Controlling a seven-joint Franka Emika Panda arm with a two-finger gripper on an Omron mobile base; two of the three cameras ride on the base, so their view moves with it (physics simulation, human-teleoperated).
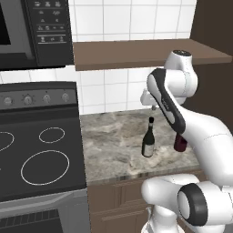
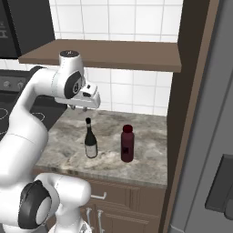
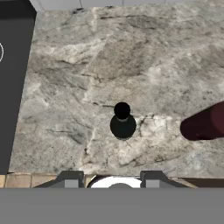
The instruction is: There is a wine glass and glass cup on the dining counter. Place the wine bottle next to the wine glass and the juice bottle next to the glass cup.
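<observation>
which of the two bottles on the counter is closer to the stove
The wine bottle: tall, slim, dark, with a pale label. The stouter maroon juice bottle stands on its far side from the stove.

Wine bottle (image 2: 91, 144) glossy dark glass; juice bottle (image 2: 127, 144) glossy maroon; counter (image 2: 150, 136) marbled stone.

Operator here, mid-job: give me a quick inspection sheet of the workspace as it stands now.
Surface: marbled counter beside the stove, bare around the bottles.
Job's things: wine bottle upright; juice bottle upright to its right, apart from it. Neither is held.
Clutter: nothing seen.
Grippers: gripper hangs above the wine bottle, jaws holding nothing, set wide.
Cables: nothing seen.
Surroundings: wooden shelf overhead, white tiled wall, microwave above the stove, drawer fronts below.
</observation>
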